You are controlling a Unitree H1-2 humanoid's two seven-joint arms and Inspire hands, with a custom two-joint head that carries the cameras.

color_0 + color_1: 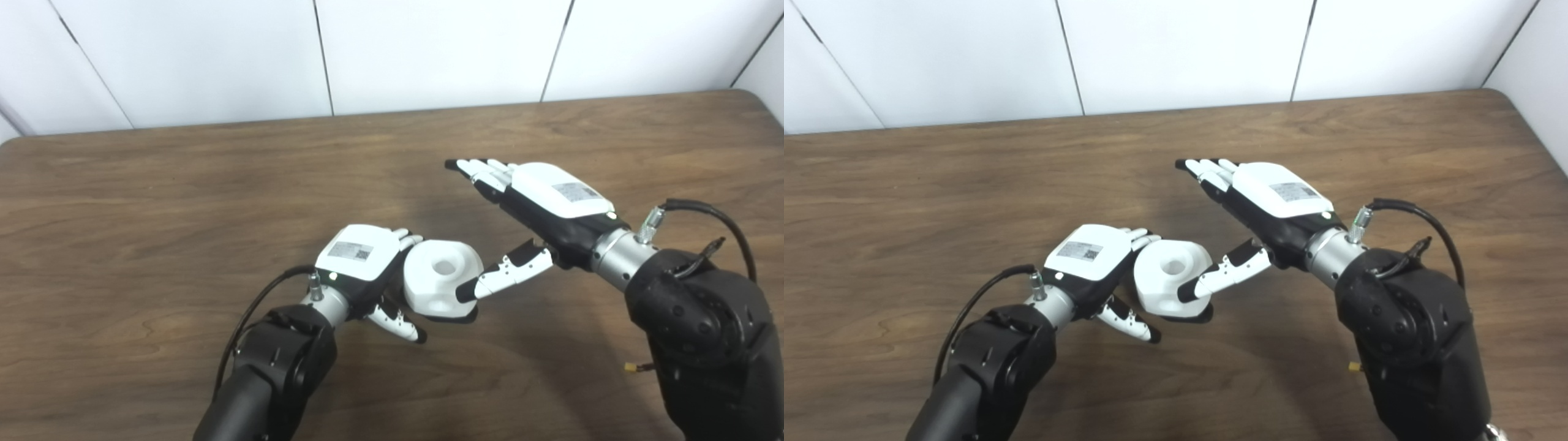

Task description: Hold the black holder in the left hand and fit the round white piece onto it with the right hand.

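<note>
Brown wood table (184, 184), white wall panels behind.
Left hand (361, 257) open beside round white piece (442, 277) over black holder (468, 317); right hand (545, 205) fingers apart; looks rigid, light, slick, best gripped at sides.

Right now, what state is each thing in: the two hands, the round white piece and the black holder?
left hand: open beside the round white piece, not gripping the assembly.
right hand: open, fingers stretched out, thumb tip at the white piece's side.
round white piece: upright, hole facing up, sitting on the black holder.
black holder: mostly hidden, only a dark edge shows underneath.
</note>
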